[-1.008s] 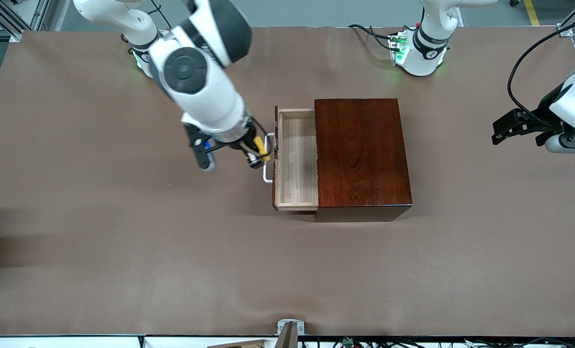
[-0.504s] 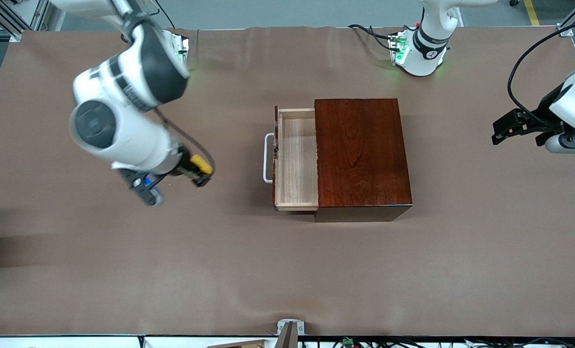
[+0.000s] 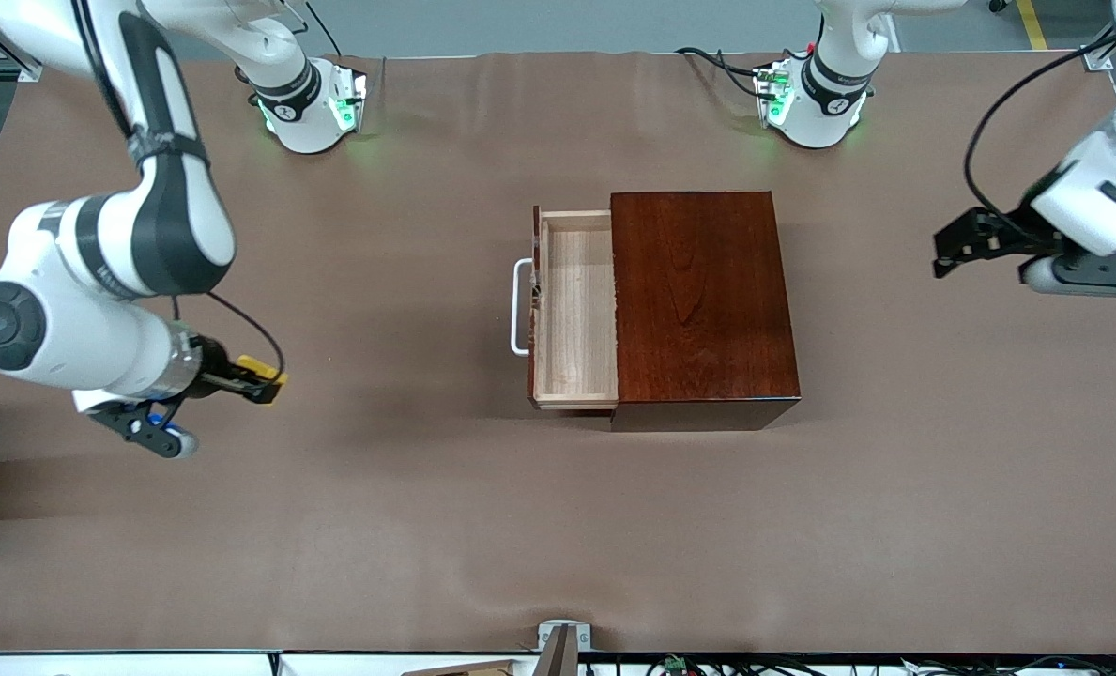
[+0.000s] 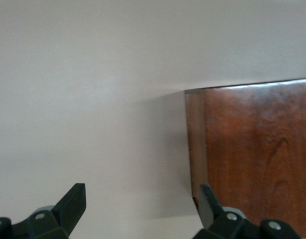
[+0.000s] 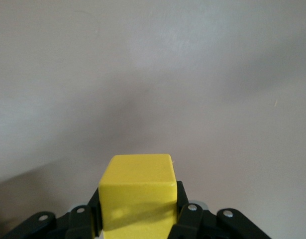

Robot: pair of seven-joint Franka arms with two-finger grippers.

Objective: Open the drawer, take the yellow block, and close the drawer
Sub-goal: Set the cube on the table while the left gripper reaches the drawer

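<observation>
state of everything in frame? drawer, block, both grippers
drawer: pulled open, tray empty
yellow block: out of the drawer, held in the air
right gripper: shut on the yellow block, over bare table toward the right arm's end
left gripper: open, empty, waiting over the table's left-arm end

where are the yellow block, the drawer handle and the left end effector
yellow block [image 5: 138,191]: right wrist view, its upper face.
drawer handle [image 3: 517,308]: front view, the white loop's long bar.
left end effector [image 4: 143,211]: left wrist view, midway between its open fingertips.
</observation>
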